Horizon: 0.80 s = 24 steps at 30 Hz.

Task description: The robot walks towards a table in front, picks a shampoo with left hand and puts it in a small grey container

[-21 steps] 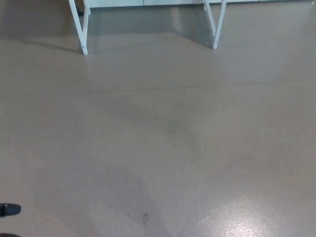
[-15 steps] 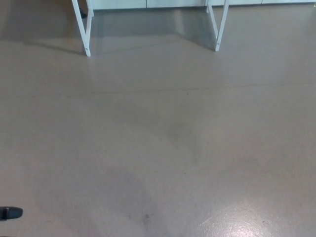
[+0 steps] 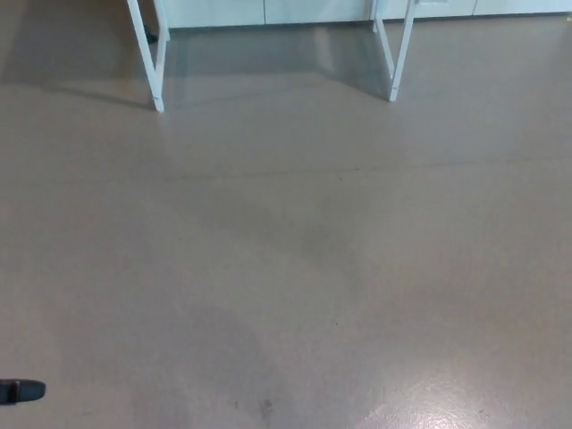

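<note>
Neither the shampoo nor the small grey container shows in the head view. Only the white legs of the table appear at the top, the left pair (image 3: 148, 55) and the right pair (image 3: 399, 50); the tabletop is out of frame. A small black tip of my left hand (image 3: 21, 391) pokes in at the bottom left edge, too little of it to tell its state. My right hand does not show.
Beige, smooth floor (image 3: 295, 259) fills nearly the whole view, with a glare patch at the bottom right. Behind the table legs runs a white base panel (image 3: 268, 11) along the top edge.
The whole picture has shifted: the table legs sit slightly lower and larger, so the camera has moved toward the table. The black tip at the bottom left stays about where it was.
</note>
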Tool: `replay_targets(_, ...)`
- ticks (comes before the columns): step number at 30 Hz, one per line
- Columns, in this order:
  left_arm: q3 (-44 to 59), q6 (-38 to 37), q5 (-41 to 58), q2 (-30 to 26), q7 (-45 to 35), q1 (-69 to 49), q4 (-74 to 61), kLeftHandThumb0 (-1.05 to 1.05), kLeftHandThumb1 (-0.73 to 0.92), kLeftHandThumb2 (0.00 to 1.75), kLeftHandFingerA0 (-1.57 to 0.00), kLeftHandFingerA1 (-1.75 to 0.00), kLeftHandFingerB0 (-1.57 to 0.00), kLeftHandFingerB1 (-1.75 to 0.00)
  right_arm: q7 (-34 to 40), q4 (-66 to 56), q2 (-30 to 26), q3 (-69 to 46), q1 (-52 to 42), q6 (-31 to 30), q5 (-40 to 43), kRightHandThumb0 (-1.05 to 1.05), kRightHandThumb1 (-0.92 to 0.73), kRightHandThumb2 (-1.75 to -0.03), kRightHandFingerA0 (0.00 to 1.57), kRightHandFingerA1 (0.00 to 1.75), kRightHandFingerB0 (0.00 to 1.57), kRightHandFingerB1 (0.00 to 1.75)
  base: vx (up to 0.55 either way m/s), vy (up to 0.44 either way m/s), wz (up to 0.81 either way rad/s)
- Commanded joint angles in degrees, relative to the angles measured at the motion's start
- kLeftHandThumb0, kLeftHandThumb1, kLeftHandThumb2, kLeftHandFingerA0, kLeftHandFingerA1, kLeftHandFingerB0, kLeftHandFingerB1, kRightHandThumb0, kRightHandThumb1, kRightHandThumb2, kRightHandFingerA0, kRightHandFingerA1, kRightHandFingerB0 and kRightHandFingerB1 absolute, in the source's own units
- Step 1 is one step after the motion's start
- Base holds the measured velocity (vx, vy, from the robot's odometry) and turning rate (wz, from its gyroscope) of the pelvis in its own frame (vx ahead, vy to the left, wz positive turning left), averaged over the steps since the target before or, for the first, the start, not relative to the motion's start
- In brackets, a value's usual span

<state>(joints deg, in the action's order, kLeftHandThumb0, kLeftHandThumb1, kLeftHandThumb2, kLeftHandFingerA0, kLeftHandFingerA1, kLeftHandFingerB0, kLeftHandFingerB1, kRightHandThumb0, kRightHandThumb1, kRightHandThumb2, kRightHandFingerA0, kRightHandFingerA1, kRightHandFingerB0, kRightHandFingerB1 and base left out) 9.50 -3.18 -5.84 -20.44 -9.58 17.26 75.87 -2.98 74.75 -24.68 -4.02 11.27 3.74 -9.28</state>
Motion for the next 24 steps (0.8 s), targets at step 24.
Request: replay_targets(24,-4.41,-0.42,-1.22,-1.3,0.76,-0.98,0.34,0.39,0.32,1.19,-0.67,-0.89,-0.46,-0.76,-1.14,0.3,0.37,0.21,-3.39,1.16,1.14,-0.29,-0.5,-0.55,0.78,0.47,0.61,0.41,0.29,-0.011,0.02)
